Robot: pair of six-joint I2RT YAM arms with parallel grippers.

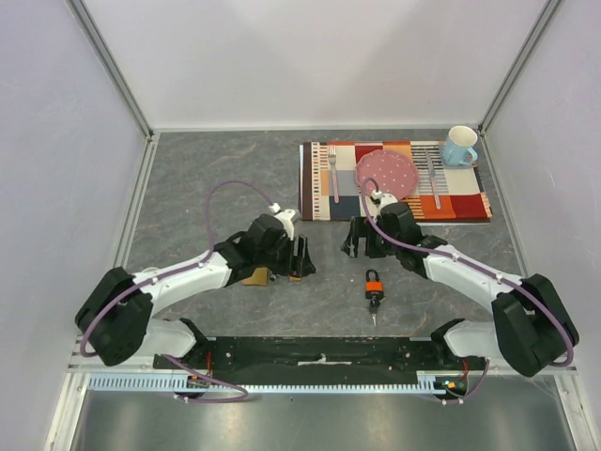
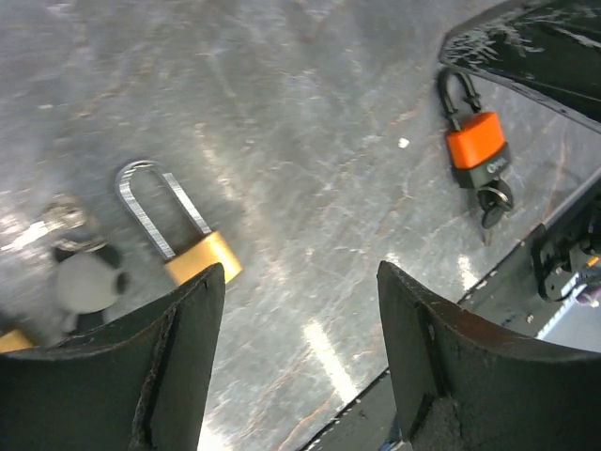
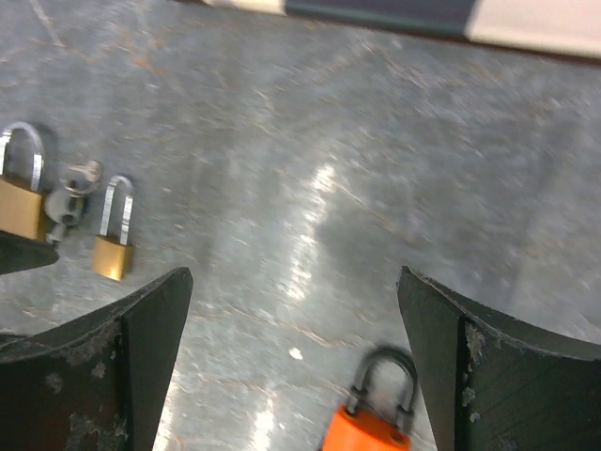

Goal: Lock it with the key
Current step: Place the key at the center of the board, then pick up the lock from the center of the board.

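Note:
An orange padlock (image 1: 374, 281) lies on the grey table between the arms, with a key (image 1: 375, 303) in its bottom end. The left wrist view shows this orange padlock (image 2: 476, 150) and its key (image 2: 495, 201) at the upper right. My left gripper (image 2: 299, 282) hangs open over bare table, and a brass padlock (image 2: 201, 258) with a long shackle lies by its left finger. My right gripper (image 3: 296, 282) is open too; the orange padlock (image 3: 371, 427) lies just near of its gap, toward the right finger. In the top view the left gripper (image 1: 302, 258) is to the left of the padlock and the right gripper (image 1: 362, 240) is just beyond it.
Two brass padlocks (image 3: 21, 202) (image 3: 113, 249) and loose keys (image 3: 75, 183) lie to the left. A striped placemat (image 1: 470, 202) at the back right carries a pink plate (image 1: 386, 172), a fork, a knife and a blue mug (image 1: 459, 147). A black rail (image 1: 319, 355) runs along the near edge.

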